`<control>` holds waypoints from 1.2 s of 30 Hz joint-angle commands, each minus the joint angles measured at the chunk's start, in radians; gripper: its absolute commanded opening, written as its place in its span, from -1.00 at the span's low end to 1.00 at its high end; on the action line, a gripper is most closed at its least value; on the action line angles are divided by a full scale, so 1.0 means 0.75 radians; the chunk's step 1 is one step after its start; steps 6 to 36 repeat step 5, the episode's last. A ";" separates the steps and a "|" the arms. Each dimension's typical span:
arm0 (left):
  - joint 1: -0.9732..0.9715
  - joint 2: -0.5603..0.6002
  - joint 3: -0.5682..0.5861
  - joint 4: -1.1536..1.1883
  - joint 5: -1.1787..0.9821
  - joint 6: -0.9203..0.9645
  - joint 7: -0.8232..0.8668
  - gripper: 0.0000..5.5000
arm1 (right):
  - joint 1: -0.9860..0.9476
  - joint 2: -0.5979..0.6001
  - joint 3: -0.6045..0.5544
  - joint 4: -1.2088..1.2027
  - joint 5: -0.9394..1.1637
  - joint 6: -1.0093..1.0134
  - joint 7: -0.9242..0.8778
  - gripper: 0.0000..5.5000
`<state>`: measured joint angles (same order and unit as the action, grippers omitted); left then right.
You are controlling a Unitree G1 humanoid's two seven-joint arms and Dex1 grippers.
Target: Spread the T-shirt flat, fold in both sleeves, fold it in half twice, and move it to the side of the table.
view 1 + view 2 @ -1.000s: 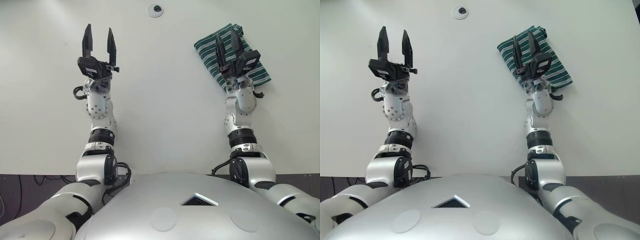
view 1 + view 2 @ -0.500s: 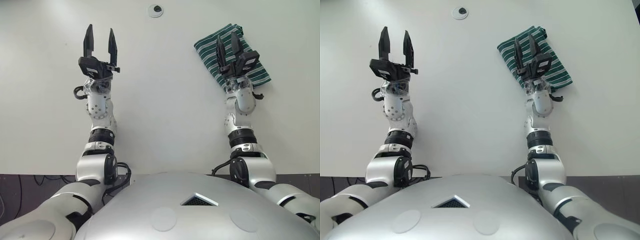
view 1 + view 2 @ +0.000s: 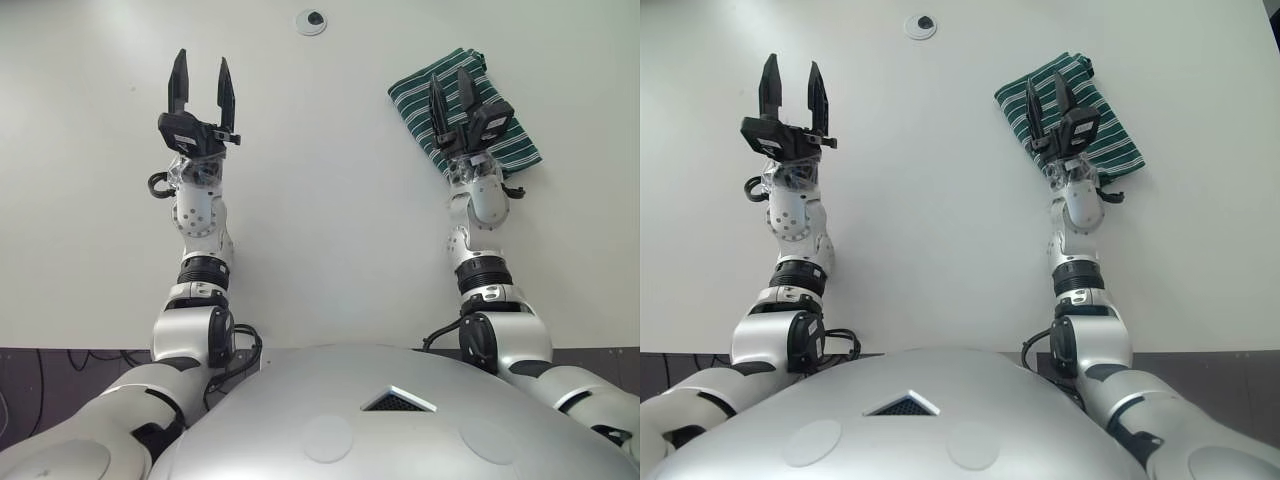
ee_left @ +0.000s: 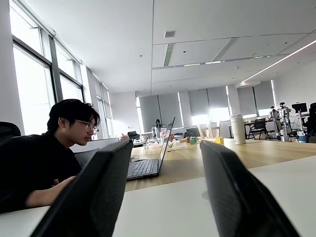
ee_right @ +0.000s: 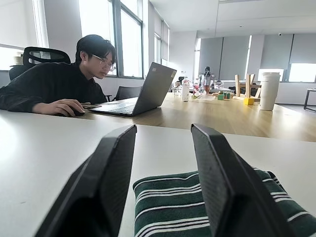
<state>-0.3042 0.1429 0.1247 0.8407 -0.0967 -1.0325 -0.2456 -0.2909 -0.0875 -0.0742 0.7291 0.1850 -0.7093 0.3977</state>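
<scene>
The T-shirt (image 3: 499, 143), green with white stripes, lies folded into a small rectangle on the white table (image 3: 330, 220) at the far right. My right gripper (image 3: 451, 92) hovers over its near-left part, open, fingers pointing away from me, nothing between them. In the right wrist view the folded T-shirt (image 5: 197, 205) lies just below the open fingers (image 5: 106, 182). My left gripper (image 3: 199, 78) stands open over bare table at the far left, well apart from the shirt; its fingers (image 4: 94, 192) hold nothing.
A small round white fitting with a dark centre (image 3: 311, 20) sits in the table at the far middle. Bare table stretches between the two arms. The table's near edge (image 3: 330, 346) runs just before my body.
My right gripper has turned slightly to the left over the shirt. The left arm and the shirt have stayed where they were.
</scene>
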 commanded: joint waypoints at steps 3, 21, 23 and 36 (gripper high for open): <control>0.019 -0.023 -0.003 0.042 0.000 -0.005 0.002 -0.10 | -0.018 0.004 0.001 0.013 -0.013 0.015 0.001 -0.26; 0.019 -0.023 -0.004 0.041 0.000 -0.006 0.001 -0.10 | -0.018 0.004 0.001 0.014 -0.013 0.014 0.002 -0.26; 0.019 -0.023 -0.004 0.041 0.000 -0.006 0.001 -0.10 | -0.018 0.004 0.001 0.014 -0.013 0.014 0.002 -0.26; 0.019 -0.023 -0.004 0.041 0.000 -0.006 0.001 -0.10 | -0.018 0.004 0.001 0.014 -0.013 0.014 0.002 -0.26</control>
